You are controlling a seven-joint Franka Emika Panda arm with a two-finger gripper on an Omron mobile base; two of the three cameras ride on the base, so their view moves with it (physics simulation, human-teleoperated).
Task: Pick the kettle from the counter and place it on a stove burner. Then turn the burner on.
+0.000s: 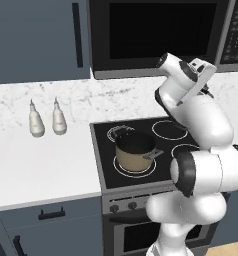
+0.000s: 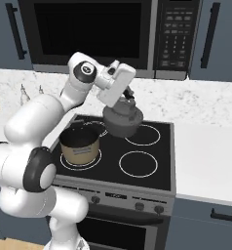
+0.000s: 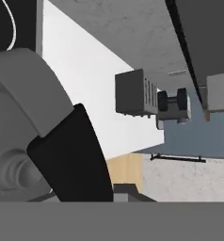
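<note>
A: So, where was the kettle [image 2: 122,120] when you looked?

B: You had it in the air, hanging under the gripper [image 2: 125,98] over the back of the black glass cooktop [image 2: 152,168], well clear of the counter [image 2: 210,166]. In the right base view it hung above the rear right burner [image 2: 143,135], whose thin white ring showed partly from beneath it.

A: Was the gripper closed on it?

B: It looked that way to you: the fingers met at the thin arched handle and the kettle hung from them. The contact itself was small and dark in that view, so you'd call it probable rather than plain.

A: Which step was that?

B: The carry, with the pick-up done. Your next move called for lowering the kettle level onto that ring, centred, then letting go and reaching for the knobs [image 2: 137,205] on the front panel, which were untouched.

A: Anything in the way?

B: The tan pot [image 2: 79,145] with its black rim sat on the front left ring, near but apart from the kettle. You'd want to keep the descent behind it.

A: How did things look, material-wise?

B: The kettle was squat, round, dull dark grey metal; the cooktop smooth and glossy; the counter plain white. Two pale bottles [image 1: 46,120] stood on it to the left.
</note>
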